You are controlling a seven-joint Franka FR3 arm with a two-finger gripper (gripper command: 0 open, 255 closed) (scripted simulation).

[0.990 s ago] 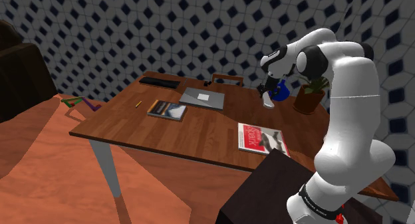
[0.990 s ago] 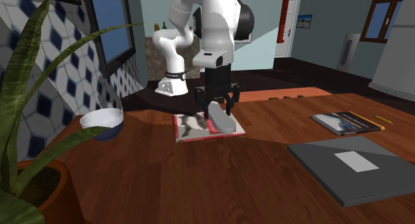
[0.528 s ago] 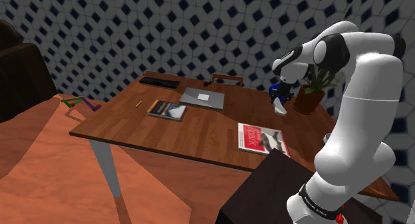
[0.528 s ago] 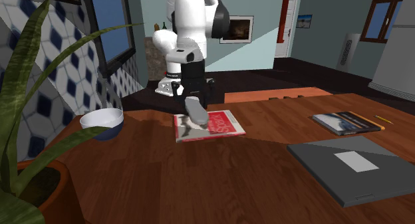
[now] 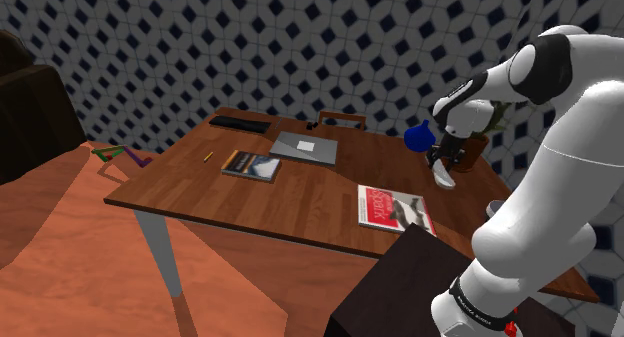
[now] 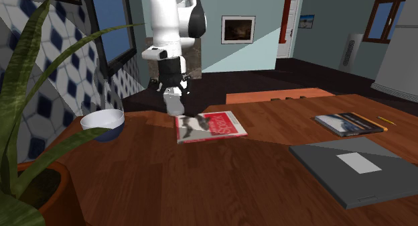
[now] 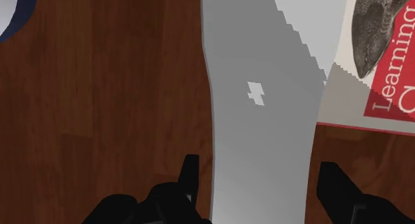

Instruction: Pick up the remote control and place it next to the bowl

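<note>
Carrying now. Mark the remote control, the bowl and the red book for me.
remote control [image 7: 259,143]: wrist view, middle of its grey face.
bowl [image 6: 100,119]: second exterior view, white inside, just below the rim.
red book [image 6: 224,126]: second exterior view, red part of the cover.

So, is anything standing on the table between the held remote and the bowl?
Nothing visible does. The gripper holds the grey remote above the table, and only bare wood lies toward the bowl. The red book is on the remote's other side.
</note>
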